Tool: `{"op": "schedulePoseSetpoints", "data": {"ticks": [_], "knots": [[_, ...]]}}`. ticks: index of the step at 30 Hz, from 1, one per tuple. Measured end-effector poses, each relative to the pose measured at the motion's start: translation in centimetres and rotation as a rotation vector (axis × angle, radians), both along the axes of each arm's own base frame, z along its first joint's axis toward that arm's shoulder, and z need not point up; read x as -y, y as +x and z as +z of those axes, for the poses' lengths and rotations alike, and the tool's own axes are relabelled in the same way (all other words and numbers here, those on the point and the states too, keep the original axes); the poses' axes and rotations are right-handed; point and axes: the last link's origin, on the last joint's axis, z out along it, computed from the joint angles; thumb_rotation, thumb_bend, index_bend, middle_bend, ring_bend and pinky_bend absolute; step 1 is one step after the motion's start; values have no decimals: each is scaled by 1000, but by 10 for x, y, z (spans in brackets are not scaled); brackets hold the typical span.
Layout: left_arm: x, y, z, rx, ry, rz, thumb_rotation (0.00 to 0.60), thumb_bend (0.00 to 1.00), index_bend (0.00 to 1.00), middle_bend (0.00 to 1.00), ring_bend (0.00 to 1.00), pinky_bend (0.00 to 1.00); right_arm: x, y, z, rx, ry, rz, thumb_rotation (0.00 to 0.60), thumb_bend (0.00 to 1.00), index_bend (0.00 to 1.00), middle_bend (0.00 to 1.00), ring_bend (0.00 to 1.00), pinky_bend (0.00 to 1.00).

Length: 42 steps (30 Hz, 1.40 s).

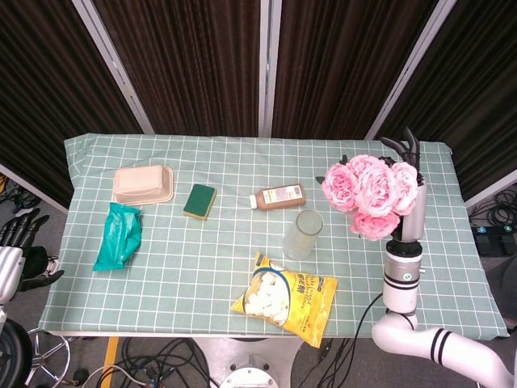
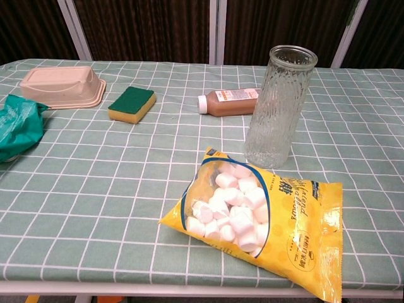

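1. One bunch of pink roses is held up above the bench's right side by the right robot hand, fingers closed round the stems.
2. Just left stands one glass vase.
3. One each: brown bottle, sponge, marshmallow bag, beige box, teal packet.
4. Left robot hand hangs off the bench, fingers apart, holding nothing.
5. Green checked cloth covers the bench; dark curtains behind.

Pink roses, yellow marshmallow bag, green sponge on a green-and-white checked tablecloth.
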Motion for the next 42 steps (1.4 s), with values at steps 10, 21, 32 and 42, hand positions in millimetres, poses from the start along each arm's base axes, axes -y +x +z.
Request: {"op": "schedulePoseSetpoints", "data": {"ticks": [10, 21, 32, 42], "knots": [[-1, -7, -1, -5, -6, 23, 600, 13, 86, 0, 0, 65, 14, 14, -39, 120, 120, 96, 600, 45, 606, 536, 208, 42], [0, -10, 3, 8, 7, 25, 600, 12, 85, 0, 0, 64, 19, 19, -65, 130, 191, 79, 600, 44, 606, 529, 207, 41], [1, -15, 2, 14, 5, 37, 600, 13, 85, 0, 0, 64, 24, -2, -99, 91, 329, 5, 600, 5, 504, 462, 133, 42], [2, -16, 2, 15, 6, 37, 600, 13, 85, 0, 0, 64, 20, -25, -119, 64, 444, -2, 600, 0, 166, 265, 0, 20]]}}
